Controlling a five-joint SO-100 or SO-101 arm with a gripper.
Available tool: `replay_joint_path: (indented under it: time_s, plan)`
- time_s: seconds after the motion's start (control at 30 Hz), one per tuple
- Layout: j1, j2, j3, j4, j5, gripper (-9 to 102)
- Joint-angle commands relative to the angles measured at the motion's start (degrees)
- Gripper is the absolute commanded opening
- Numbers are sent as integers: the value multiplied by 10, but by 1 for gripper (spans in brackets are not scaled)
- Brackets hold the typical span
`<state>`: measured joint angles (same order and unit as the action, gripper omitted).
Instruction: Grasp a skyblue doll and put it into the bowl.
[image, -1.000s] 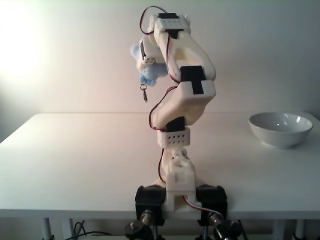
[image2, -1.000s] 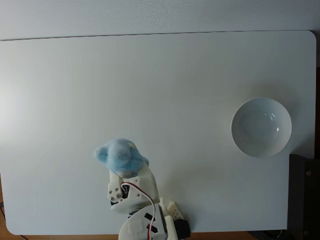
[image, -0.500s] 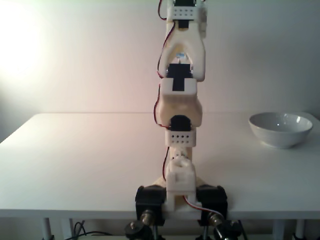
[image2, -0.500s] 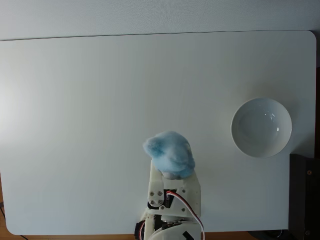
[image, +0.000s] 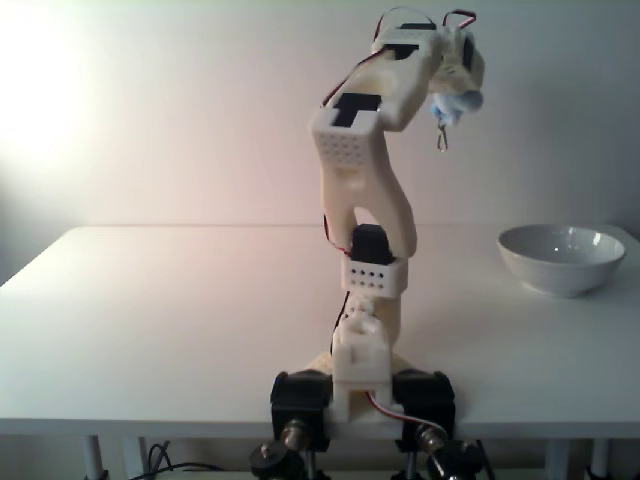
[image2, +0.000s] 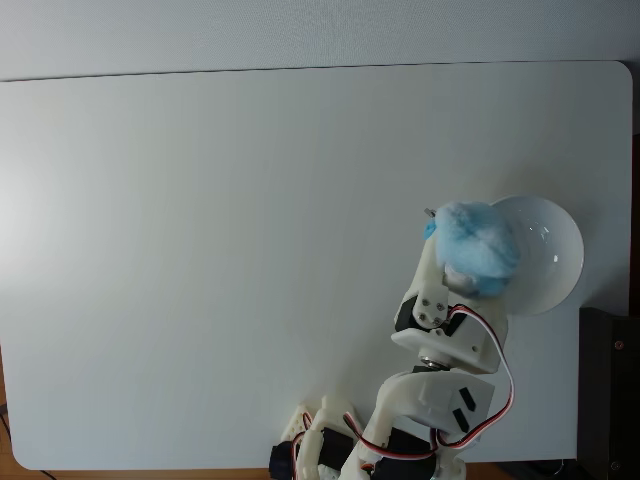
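Both fixed views show the skyblue doll (image2: 476, 246) held up in the air by the gripper (image2: 462, 268), well clear of the bench (image2: 250, 250). Seen from above, the doll's fluffy body hides the gripper's fingertips, so how far the jaws stand apart is hard to make out; they are plainly closed around the toy. From that camera the doll overlaps the bowl (image2: 550, 262) at its 9 o'clock edge, covering part of the rim. Viewed from the front, only a small pale-blue tuft of the doll (image: 456, 102) peeks out under the gripper (image: 462, 88), with the metal clasp (image: 440, 140) dangling below it, thin and blurry. The bowl (image: 560, 259) rests on the bench (image: 180, 300) toward 4 o'clock of the doll, far beneath it. The arm's base is partly cut off at the bottom edge in the top-down picture.
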<state>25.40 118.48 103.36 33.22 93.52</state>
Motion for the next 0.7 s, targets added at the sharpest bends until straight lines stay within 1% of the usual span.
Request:
replay_joint_path:
  time_s: [0.0, 0.33, 0.67]
  plan:
    - [43, -47, -32, -52, 4, 0]
    - [163, -237, -32, -211, 4, 0]
    - [182, -404, -32, -377, 4, 0]
